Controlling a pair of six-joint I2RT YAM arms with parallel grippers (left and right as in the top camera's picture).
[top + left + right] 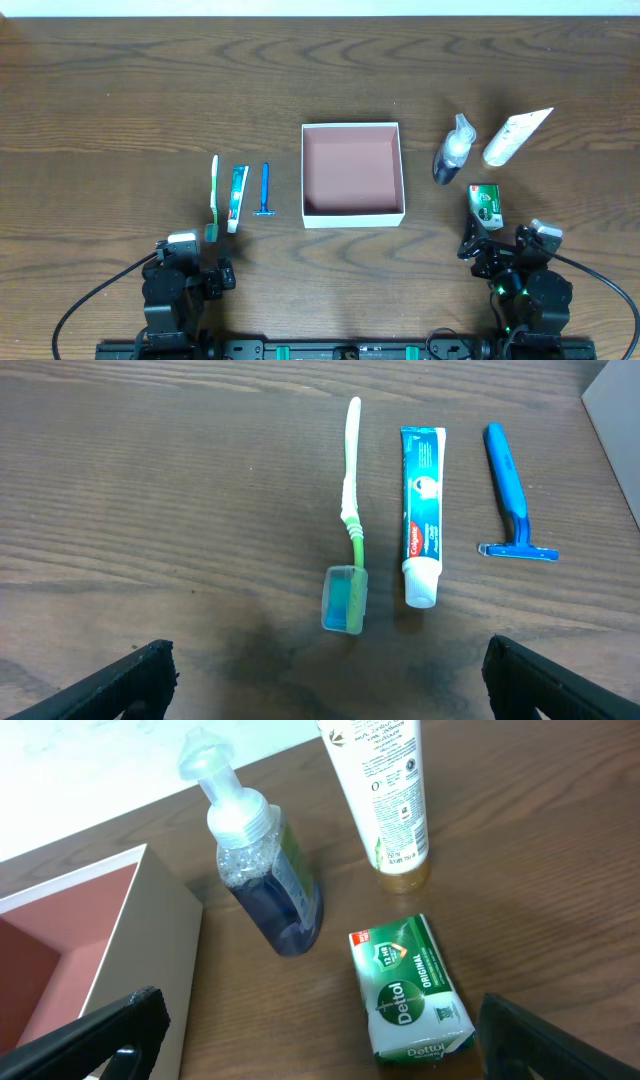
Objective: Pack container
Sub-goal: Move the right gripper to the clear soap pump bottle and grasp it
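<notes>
The container is sitting empty at the centre of the table; it is looking like light, stiff cardboard, likely best pinched by one wall. Both the left gripper and the right gripper are gaping wide, holding nothing.

It looks like a robot lab. Two arms with black cables sit at a brown table. A toothbrush lies ahead of the left gripper, a soap box ahead of the right gripper.

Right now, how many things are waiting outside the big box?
6. Left of the container: toothbrush, toothpaste, razor. Right: pump bottle, lotion tube, green soap box. None seems hidden.
</notes>
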